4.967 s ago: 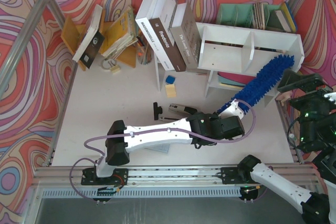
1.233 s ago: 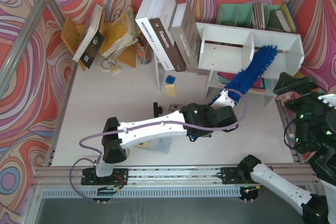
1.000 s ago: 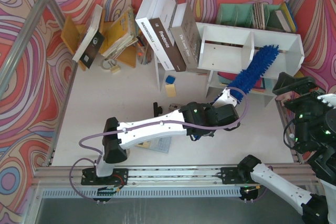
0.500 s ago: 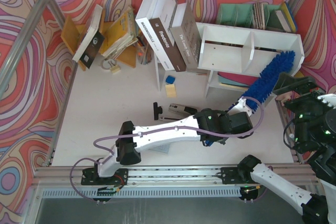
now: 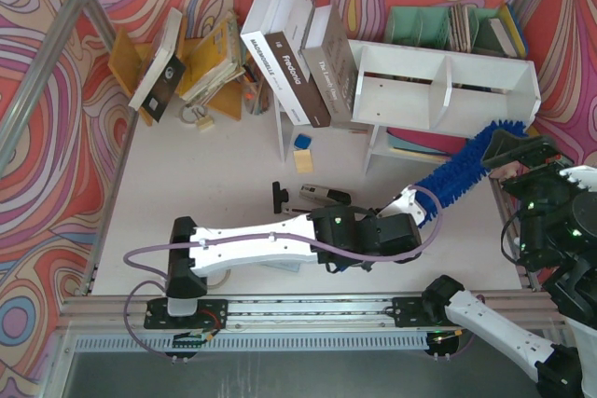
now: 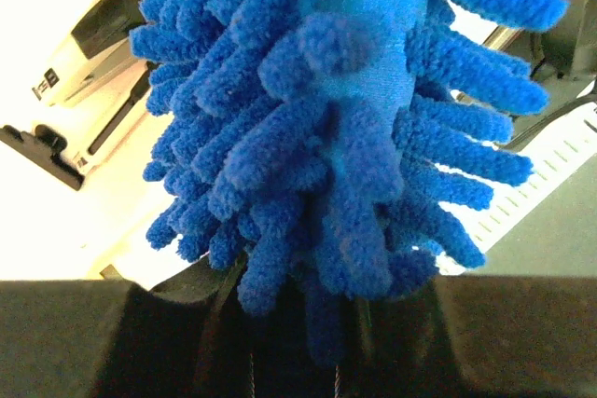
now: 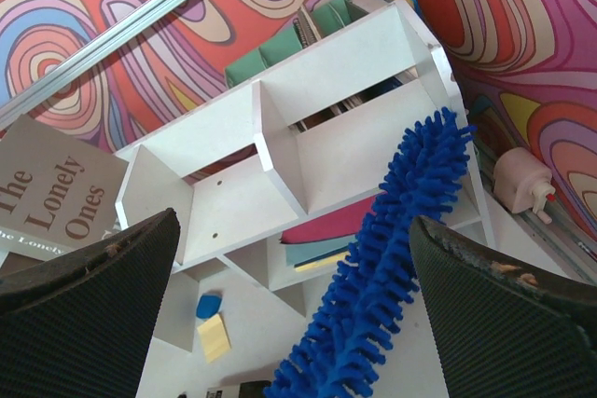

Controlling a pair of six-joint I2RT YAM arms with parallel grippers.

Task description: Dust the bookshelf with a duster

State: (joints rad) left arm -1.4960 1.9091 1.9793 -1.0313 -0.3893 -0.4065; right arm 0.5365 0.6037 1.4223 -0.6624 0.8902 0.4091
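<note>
From above, the left pincer (image 5: 403,204) is closed on the duster (image 5: 462,163). The handle itself is hidden in the grip. The blue head runs up and to the right from this pincer, its long axis diagonal across the surface (image 5: 215,174). The tip ends at the right end of the shelf (image 5: 448,81), about level with the lower tier. The right pincer (image 5: 511,148) hangs just beside that tip and holds nothing. It is nearer the tip, but the left arm has the tool.

In the left wrist view, the head (image 6: 336,137) rises straight out from between the dark jaws and fills most of the picture. The grip point is buried in fibres.

In the right wrist view, the two pads (image 7: 84,314) stand wide apart, so this pincer is open. Ahead of it the duster (image 7: 392,258) slants from lower left to upper right. Its tip overlaps the front of the shelf's (image 7: 308,128) right compartment. I cannot tell whether it touches the board.

The coming sweep likely turns on that axis: the left pincer must swing the head along the shelf front, leftward from this end.
</note>
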